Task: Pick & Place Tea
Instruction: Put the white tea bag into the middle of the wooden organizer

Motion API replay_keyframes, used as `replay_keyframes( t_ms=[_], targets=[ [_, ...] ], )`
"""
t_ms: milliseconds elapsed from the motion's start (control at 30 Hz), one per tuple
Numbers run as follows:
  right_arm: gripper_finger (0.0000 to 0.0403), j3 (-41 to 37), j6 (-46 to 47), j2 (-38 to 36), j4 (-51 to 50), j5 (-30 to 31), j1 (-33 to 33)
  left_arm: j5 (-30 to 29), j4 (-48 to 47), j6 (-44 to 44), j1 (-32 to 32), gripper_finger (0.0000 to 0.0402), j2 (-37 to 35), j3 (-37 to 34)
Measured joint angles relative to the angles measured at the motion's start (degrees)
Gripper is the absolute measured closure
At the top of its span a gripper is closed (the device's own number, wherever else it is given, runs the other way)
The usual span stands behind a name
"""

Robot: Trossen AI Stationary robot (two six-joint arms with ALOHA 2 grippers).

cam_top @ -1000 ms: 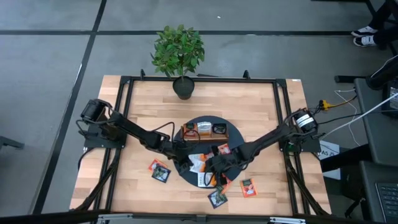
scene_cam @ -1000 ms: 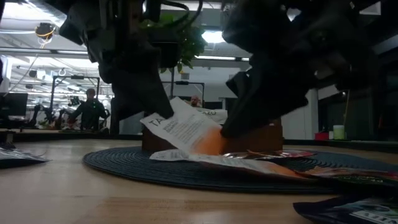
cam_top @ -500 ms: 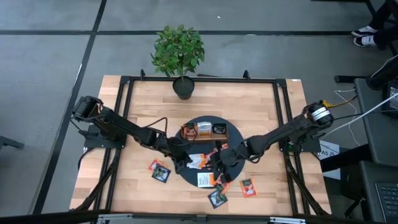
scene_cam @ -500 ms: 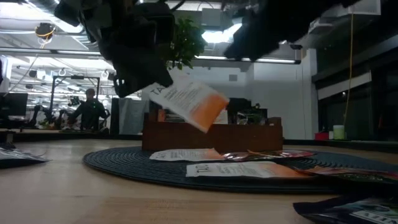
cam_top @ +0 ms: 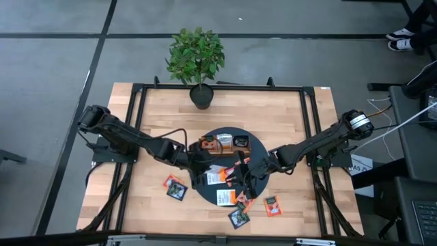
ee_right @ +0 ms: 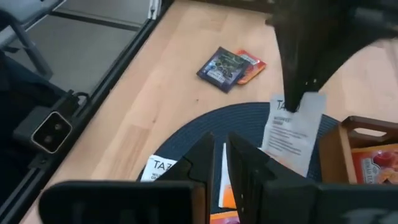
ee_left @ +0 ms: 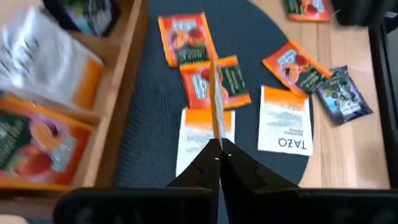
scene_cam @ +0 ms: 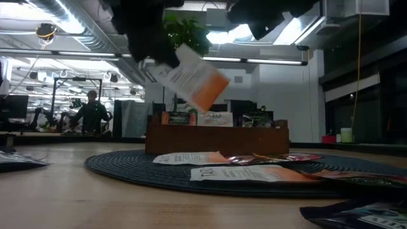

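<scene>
The left hand [ee_left: 217, 148] pinches a white-and-orange tea sachet [scene_cam: 191, 79] in the air above the round mat [cam_top: 254, 146], while the right hand [ee_right: 225, 149], nearly pressed together, hovers beside it holding nothing.

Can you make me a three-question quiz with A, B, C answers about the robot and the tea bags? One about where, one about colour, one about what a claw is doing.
1. Where is the wooden tray?
A. on the round dark mat
B. on the floor
C. beside the plant pot

2. What colours is the sachet held up by the left gripper?
A. blue and pink
B. white and orange
C. all black

3. What is the left gripper doing?
A. wide open
B. shut on the sachet
C. resting flat on the table

Answers: 1 A, the high view shows the tray on the mat. 2 B, the low view shows a white sachet with an orange end. 3 B, its fingers pinch the sachet's edge.
</scene>
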Motion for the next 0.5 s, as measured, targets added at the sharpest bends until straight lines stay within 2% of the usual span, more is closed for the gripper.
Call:
replay_keyframes(
  t_ms=[133,233,500],
  targets=[
    [0.0354,0.00,-0.10,0.00,0.87,3.18,-0.21,-1.16,-2.09,2.53,0.00,0.0399,-0.07,2.14],
    [0.0337,0.00,-1.28,0.00,1.58,3.93,-0.22,-2.28,-4.22,3.97,0.00,0.0399,-0.07,3.16],
    [0.0232,0.00,-1.48,-0.41,2.60,12.54,-0.70,-4.83,-4.79,10.59,0.16,0.0399,-0.07,3.38]
  ],
)
